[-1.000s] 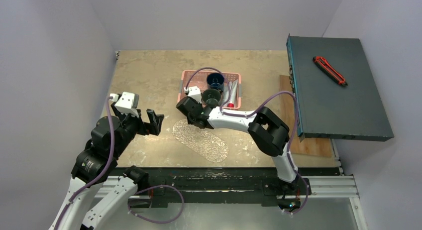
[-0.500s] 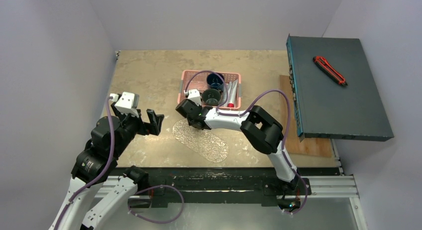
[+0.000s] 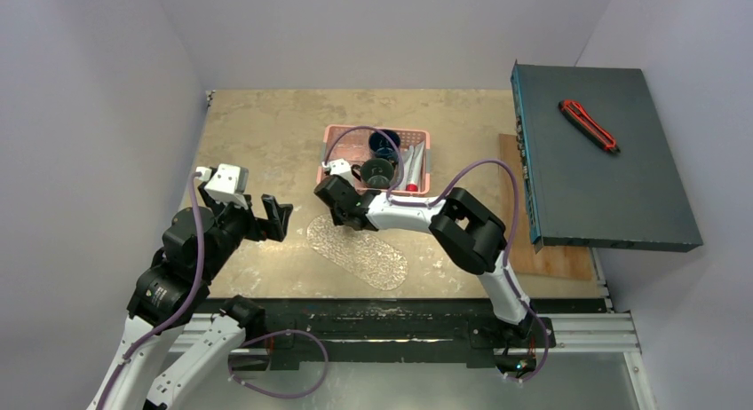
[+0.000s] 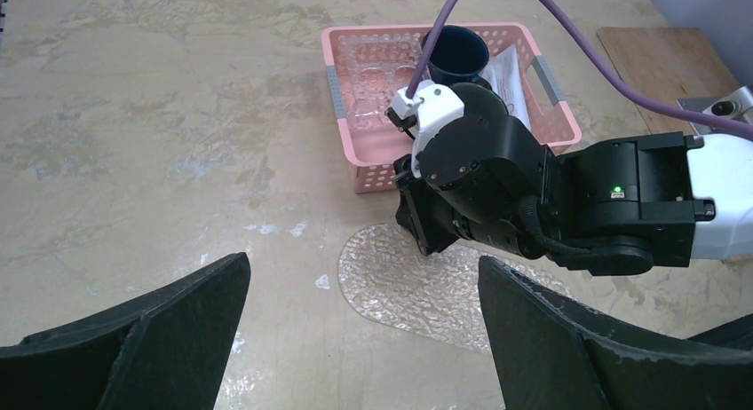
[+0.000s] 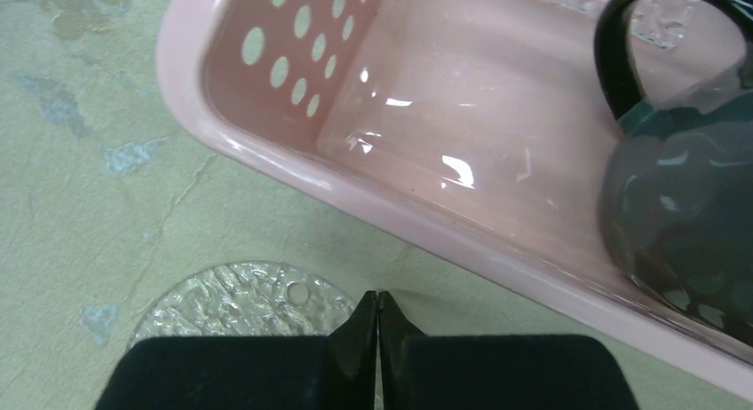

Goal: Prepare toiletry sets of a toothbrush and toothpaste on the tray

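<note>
Nearest the bases, the left pincer [image 4: 364,261] hung with its fingers spread wide, holding nothing, at about 9 o'clock of the tray [image 3: 366,252]. The tray lay flat on the table [image 3: 257,135], clear and pebbled, running from 10 o'clock to 4 o'clock, with nothing on it.

Over its 10 o'clock end sat the right pincer [image 5: 377,296]. Its fingertips were pressed together, and I saw nothing between them.

Just past that, at 12 o'clock of the tray, stood the pink basket [image 3: 373,129], close to the tray's end but not touching it. Two dark mugs [image 3: 379,172] filled its middle. The silver tubes [image 3: 414,166] lay along its 3 o'clock side, one with a red cap at the near end. I could not make out any brush.

The tubes would likely be light, soft-walled and slick, so a squeeze at mid-body may buckle one or let it slide. The firmer shoulder by the cap looked the better hold, reached from above since the mugs crowd the 9 o'clock side. A brush should be stiff but thin, best pinched across its handle.
</note>
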Tool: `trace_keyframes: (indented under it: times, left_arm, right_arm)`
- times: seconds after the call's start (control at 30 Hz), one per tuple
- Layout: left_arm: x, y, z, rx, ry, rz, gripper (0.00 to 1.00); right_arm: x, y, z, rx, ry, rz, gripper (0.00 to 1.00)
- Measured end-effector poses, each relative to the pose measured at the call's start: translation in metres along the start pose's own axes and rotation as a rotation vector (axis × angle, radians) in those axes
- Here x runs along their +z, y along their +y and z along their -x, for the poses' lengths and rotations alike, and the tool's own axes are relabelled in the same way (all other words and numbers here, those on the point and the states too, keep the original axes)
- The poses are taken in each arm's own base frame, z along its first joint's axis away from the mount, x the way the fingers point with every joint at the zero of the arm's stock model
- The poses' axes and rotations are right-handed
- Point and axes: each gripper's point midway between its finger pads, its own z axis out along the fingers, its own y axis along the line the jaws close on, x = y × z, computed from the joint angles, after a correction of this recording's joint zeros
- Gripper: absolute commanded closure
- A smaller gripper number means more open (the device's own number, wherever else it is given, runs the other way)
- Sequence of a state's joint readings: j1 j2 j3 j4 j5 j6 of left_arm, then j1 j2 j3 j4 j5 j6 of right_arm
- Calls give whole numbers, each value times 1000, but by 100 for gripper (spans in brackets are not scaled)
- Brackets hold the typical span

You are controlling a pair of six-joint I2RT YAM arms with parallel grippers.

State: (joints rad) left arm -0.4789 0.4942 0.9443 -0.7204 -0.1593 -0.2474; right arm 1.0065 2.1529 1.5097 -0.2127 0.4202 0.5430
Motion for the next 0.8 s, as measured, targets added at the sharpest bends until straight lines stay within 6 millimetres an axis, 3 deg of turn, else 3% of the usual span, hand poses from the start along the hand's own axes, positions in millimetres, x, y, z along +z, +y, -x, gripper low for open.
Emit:
trace_keyframes:
  times: [0.33,0.8]
  left_arm:
    - [0,0,0,0,0,0,0]
    - [0,0,0,1,1,1,0]
  right_arm:
    - [-7,22,-9,-103,6,118,100]
    - [-38,45,-41,-326,47,291,100]
